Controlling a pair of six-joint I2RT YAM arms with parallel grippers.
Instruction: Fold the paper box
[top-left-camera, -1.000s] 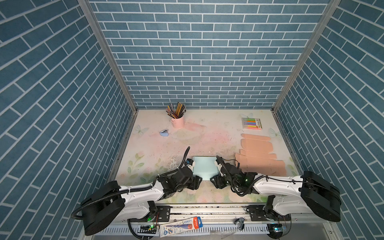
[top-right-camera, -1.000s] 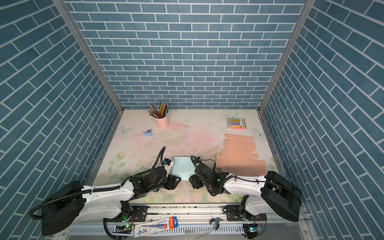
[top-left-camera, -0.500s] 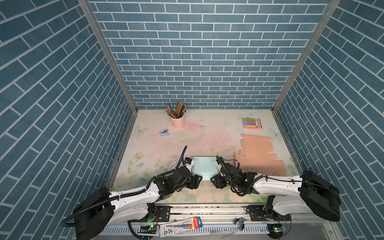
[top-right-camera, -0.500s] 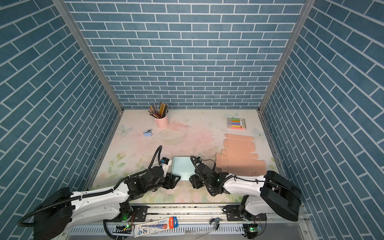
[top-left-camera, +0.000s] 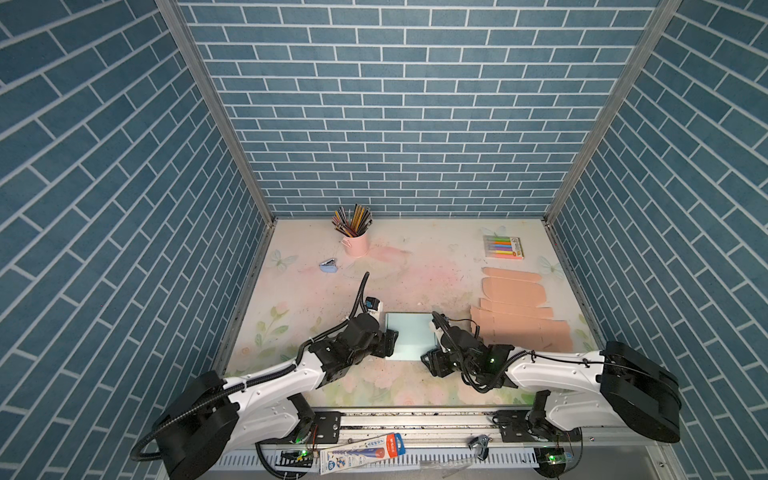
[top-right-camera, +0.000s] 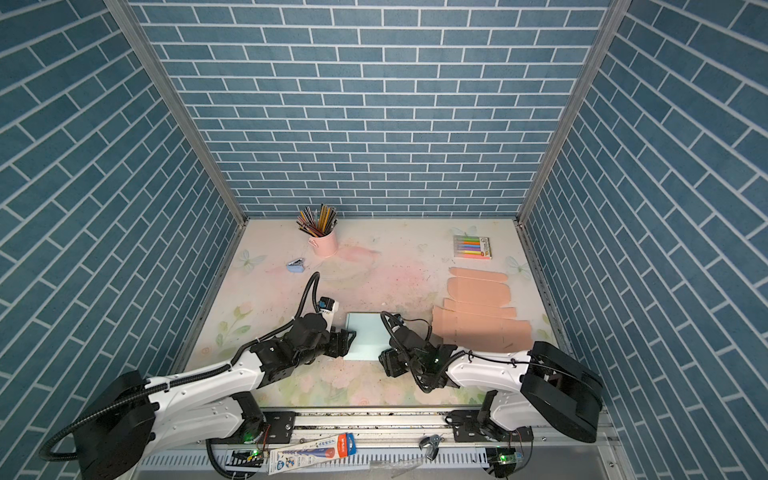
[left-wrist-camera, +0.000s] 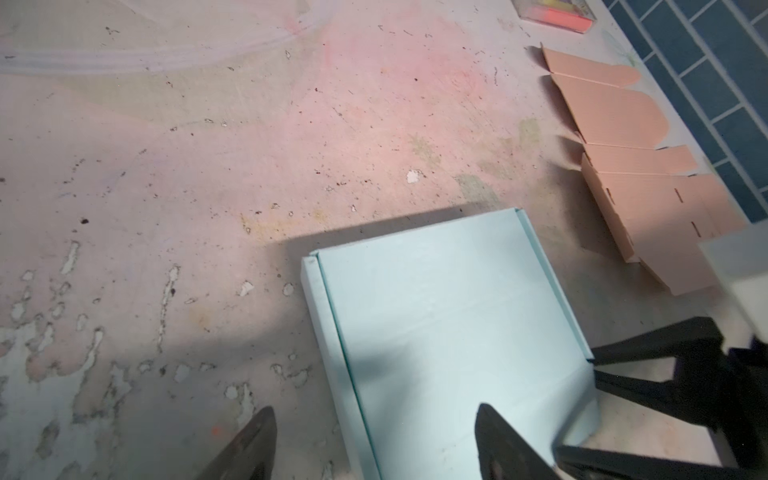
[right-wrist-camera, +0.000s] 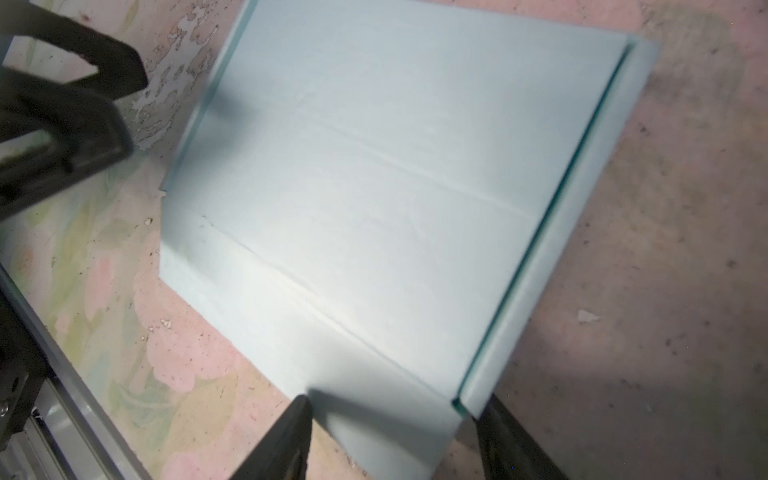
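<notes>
While arms stretch low, left tool (left-wrist-camera: 374, 408) and right tool (right-wrist-camera: 394, 403) flank the box (top-left-camera: 410, 338).

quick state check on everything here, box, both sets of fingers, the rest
blue box, lid down, lying flat
left gripper, fingers open, astride the box's edge
right gripper, fingers open, astride a box corner
peach blanks, unfolded, lying flat
pencil cup, upright
marker pack, lying flat
</notes>
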